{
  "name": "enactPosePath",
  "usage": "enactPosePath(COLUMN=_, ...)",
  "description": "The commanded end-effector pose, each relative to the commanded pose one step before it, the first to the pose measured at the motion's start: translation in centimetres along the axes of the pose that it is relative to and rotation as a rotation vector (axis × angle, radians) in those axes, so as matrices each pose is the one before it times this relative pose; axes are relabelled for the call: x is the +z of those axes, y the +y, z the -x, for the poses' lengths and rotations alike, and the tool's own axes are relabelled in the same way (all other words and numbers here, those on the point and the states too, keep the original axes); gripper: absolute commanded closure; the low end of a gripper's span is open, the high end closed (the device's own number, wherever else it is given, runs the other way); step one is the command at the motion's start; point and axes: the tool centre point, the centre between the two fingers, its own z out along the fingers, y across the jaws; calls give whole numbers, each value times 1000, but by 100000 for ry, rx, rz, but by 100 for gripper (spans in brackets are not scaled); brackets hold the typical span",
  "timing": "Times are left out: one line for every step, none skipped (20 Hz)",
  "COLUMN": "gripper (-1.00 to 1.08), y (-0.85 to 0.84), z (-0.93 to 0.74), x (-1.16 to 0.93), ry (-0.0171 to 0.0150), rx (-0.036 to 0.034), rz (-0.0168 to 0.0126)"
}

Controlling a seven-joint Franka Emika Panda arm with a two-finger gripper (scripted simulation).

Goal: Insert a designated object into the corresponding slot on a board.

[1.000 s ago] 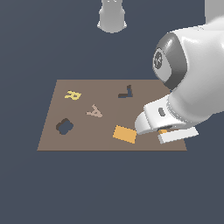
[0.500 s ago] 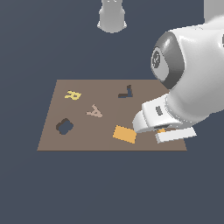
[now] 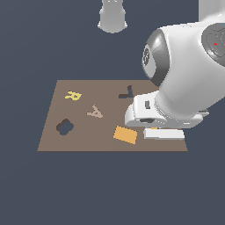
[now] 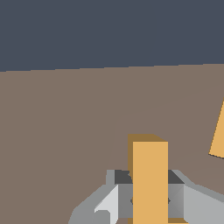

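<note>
The orange L-shaped angle block [image 4: 150, 175] stands upright between my grey fingers [image 4: 114, 197] in the wrist view, and the jaws press its two sides. In the exterior view my gripper [image 3: 163, 133] hangs low over the brown board [image 3: 88, 140] near its right front corner, and the white hand hides the block. The small dark L-shaped slot [image 3: 126, 93] lies at the board's far side, beyond my hand and to the exterior view's left. The board also fills the lower part of the wrist view [image 4: 65, 131].
A flat orange rectangular block [image 3: 125, 134] lies on the board just to the exterior view's left of my hand; its edge shows in the wrist view [image 4: 218, 135]. A yellow R [image 3: 73, 95], a pinkish A [image 3: 94, 112] and a dark blob-shaped hole [image 3: 65, 127] sit further left.
My hand has shifted slightly toward the exterior view's left and a little away from the board's front edge. The orange rectangle and the board have not moved.
</note>
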Motion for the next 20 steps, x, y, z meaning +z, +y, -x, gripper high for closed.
enactPosePath(gripper=108, y=936, z=223, x=-66, ry=71, rx=7885, rz=-7)
enactPosePath(gripper=108, y=415, z=106, x=-18, ry=10, rx=3524, rz=0)
enactPosePath(gripper=108, y=437, z=112, x=-19, ry=10, rx=3703, rz=0)
enactPosePath(gripper=108, y=458, z=119, x=-20, ry=10, rx=3881, rz=0)
enactPosePath(gripper=108, y=479, z=125, x=-20, ry=11, rx=4057, rz=0)
enactPosePath(gripper=108, y=500, z=132, x=-21, ry=11, rx=4232, rz=0)
enactPosePath(gripper=108, y=520, z=138, x=-22, ry=11, rx=4405, rz=0)
enactPosePath(gripper=108, y=541, z=145, x=-23, ry=11, rx=4576, rz=0)
enactPosePath(gripper=108, y=561, z=151, x=-23, ry=11, rx=4744, rz=0)
enactPosePath(gripper=108, y=577, z=157, x=-24, ry=11, rx=4879, rz=1)
enactPosePath(gripper=108, y=578, z=158, x=-23, ry=10, rx=4881, rz=1)
enactPosePath(gripper=108, y=576, z=159, x=-23, ry=10, rx=4862, rz=1)
enactPosePath(gripper=108, y=573, z=159, x=-23, ry=9, rx=4841, rz=1)
enactPosePath(gripper=108, y=571, z=159, x=-22, ry=9, rx=4817, rz=2)
enactPosePath(gripper=108, y=567, z=160, x=-22, ry=8, rx=4790, rz=2)
enactPosePath(gripper=108, y=564, z=160, x=-22, ry=7, rx=4761, rz=2)
enactPosePath(gripper=108, y=560, z=160, x=-21, ry=6, rx=4729, rz=3)
enactPosePath(gripper=108, y=556, z=161, x=-21, ry=6, rx=4691, rz=3)
enactPosePath(gripper=108, y=539, z=157, x=-20, ry=5, rx=4552, rz=4)
enactPosePath(gripper=108, y=515, z=151, x=-18, ry=4, rx=4346, rz=4)
